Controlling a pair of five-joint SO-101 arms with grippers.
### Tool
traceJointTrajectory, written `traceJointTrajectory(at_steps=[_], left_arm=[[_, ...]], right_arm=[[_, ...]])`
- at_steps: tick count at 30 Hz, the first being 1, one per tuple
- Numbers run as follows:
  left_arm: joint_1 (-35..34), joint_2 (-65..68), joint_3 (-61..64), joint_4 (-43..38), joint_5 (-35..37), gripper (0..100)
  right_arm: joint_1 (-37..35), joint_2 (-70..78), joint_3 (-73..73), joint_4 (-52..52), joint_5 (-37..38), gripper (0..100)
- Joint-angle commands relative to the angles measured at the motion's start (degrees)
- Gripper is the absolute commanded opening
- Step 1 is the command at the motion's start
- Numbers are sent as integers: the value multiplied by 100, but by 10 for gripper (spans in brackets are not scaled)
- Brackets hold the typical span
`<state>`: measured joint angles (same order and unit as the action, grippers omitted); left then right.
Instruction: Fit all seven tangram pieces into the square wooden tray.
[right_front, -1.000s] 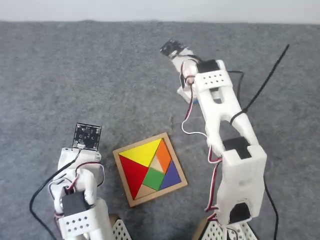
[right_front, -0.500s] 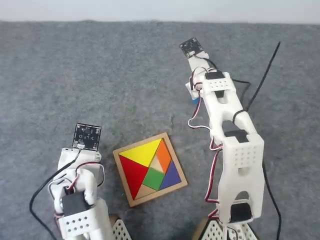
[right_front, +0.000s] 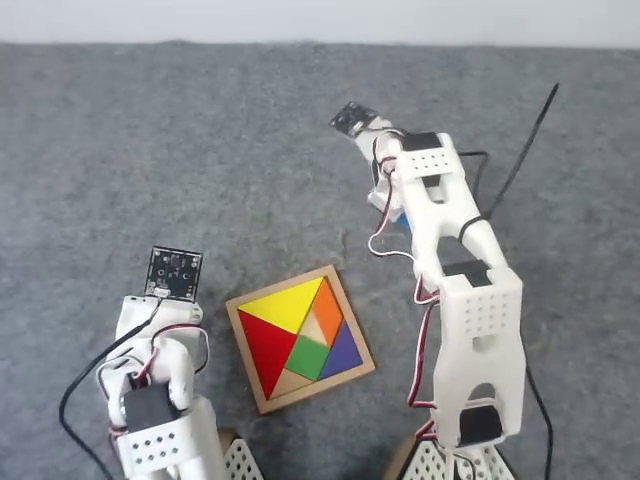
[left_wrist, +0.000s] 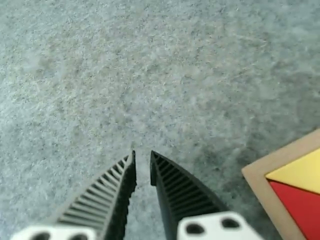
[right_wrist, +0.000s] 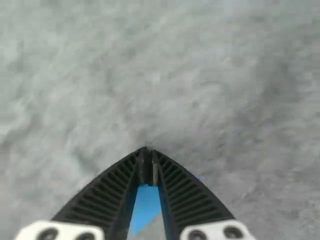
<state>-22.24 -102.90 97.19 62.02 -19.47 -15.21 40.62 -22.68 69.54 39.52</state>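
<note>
Square wooden tray (right_front: 278, 283) on grey carpet (right_front: 150, 150), coloured pieces (right_front: 290, 305) inside, left gripper (left_wrist: 142, 159) near it, fingers barely parted, holding nothing, right gripper (right_wrist: 146, 156) well apart, shut and empty over blue piece (right_wrist: 146, 202).

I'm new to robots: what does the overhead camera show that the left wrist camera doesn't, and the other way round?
Overhead: the whole tray, partly filled with coloured pieces, plus the left arm folded beside it and the right arm stretched out beyond it. Left wrist: its own jaws close up, a narrow gap apart, nothing between. Shared: a tray corner with the yellow piece and red piece, and the grey carpet.
</note>
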Motion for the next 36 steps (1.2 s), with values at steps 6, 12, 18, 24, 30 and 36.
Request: traceJointTrajectory(at_steps=[6, 12, 18, 24, 30, 36], left_arm=[[-220, -123, -75, 0, -62, 53], [-202, -123, -75, 18, -62, 53], [-211, -123, -75, 18, -62, 53], [-220, -123, -75, 26, -62, 53], [-220, -123, -75, 26, -62, 51], [-220, -123, -75, 26, -62, 51]], right_arm=[[-180, -1191, -422, 1138, -44, 10], [-207, -2176, -404, 1473, -1556, 150], [-180, -1499, -440, 1358, -1538, 217], [-163, -426, -897, 1341, -1064, 217], [48, 268, -1521, 1358, -1064, 217], [207, 585, -1556, 1560, -677, 219]])
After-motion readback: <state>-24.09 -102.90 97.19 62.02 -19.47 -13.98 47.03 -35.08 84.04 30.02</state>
